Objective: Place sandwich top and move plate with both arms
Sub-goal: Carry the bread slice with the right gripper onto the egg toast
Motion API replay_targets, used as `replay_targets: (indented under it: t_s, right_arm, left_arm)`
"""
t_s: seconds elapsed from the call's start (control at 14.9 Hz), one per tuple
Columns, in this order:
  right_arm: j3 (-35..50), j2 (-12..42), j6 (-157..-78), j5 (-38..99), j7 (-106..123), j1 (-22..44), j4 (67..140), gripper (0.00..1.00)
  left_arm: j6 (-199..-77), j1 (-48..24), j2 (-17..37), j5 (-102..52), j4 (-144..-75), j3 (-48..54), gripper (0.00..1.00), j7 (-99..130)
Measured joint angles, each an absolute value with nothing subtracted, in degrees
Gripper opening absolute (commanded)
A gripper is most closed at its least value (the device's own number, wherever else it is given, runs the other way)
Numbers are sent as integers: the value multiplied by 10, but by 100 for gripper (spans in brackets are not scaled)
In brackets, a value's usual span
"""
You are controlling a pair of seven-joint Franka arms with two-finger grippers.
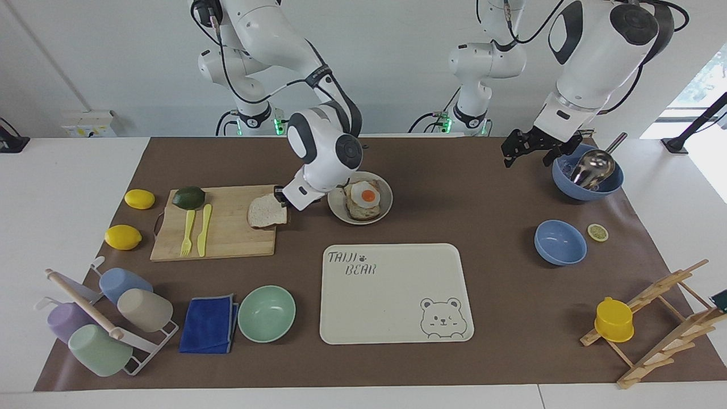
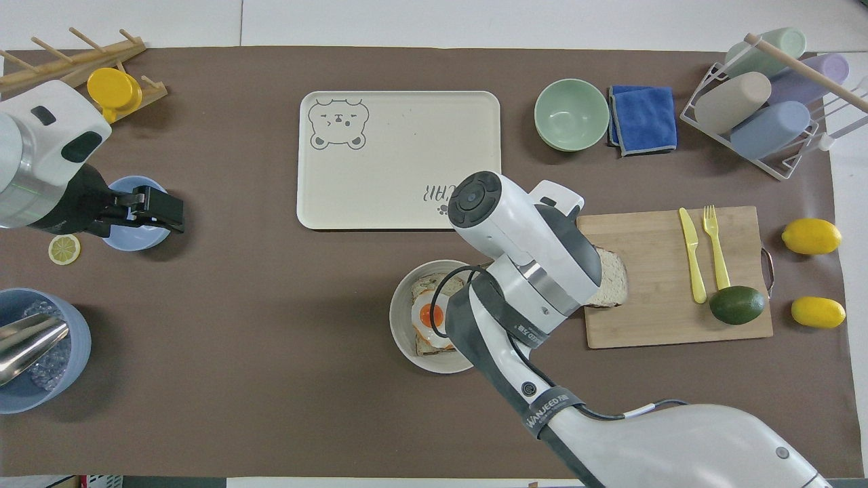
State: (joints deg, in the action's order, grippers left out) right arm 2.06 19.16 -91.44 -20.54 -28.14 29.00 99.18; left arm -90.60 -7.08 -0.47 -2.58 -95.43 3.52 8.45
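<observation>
Right claw [image 1: 282, 200] clamps the sandwich top [image 1: 267, 212], its fingertips hidden; left claw [image 1: 525, 149] gapes, holding nothing

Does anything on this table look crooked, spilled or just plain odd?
Nothing spilled. One oddity: the bread slice sits tilted, one edge raised off the cutting board, pinched by the right gripper. Also, a lone lemon slice lies on the brown mat.

Plain white wall [image 1: 397, 68], white table [image 1: 62, 187] under brown mat [image 1: 488, 187], bright window [image 1: 701, 79] at one end
</observation>
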Motion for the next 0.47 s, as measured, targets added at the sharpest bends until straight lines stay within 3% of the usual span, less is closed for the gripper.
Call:
replay_targets:
  t_s: [0.27, 0.47]
  right_arm:
    - [85, 190, -899, -199, -278, 298, 913, 0]
    - [102, 194, -923, -172, -345, 345, 900, 0]
  left_arm:
    - [-906, -71, -5, -26, -954, 35, 100, 84]
    - [-906, -71, -5, -26, -954, 35, 100, 84]
